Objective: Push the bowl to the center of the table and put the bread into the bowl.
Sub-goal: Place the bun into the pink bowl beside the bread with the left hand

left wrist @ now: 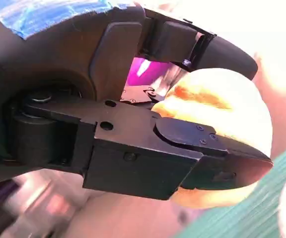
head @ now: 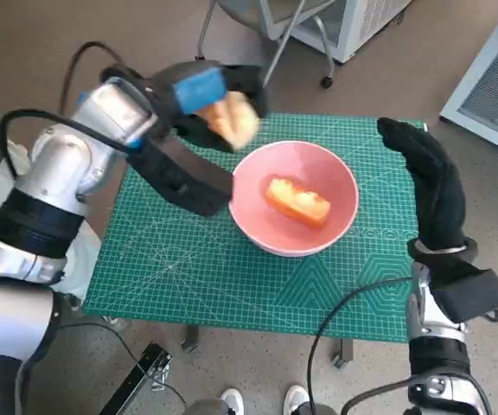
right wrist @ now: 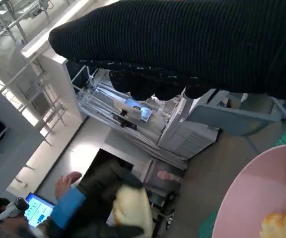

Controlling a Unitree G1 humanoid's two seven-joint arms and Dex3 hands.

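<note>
Table [head: 188, 277]: covered by a green cutting mat; the work happens around its middle.
Bowl [head: 258, 220]: pink, sitting on the mat near the table's centre, so the push looks done. One orange-brown piece of bread [head: 297, 201] already lies inside it.
Left hand [head: 199, 93]: raised above the mat just beside the bowl's far-left rim, its fingers [left wrist: 212, 148] closed firmly around a second, pale bread roll [head: 232, 119]; the left wrist view shows the roll [left wrist: 222, 104] clamped from both sides.
Right hand [head: 426, 177]: gloved, hovering at the bowl's right side, apart from the rim, holding nothing; whether its fingers are spread or curled I cannot tell.
Step in hand: carrying the roll over the bowl and letting it go, as I judge it.
How to do it well: bring the roll across the rim until it hangs over the bare part of the bowl, lower it close to the bottom, then release, so it neither bounces out nor lands on the rim.
Risk: the forearm brushing the rim and nudging the bowl off centre.
</note>
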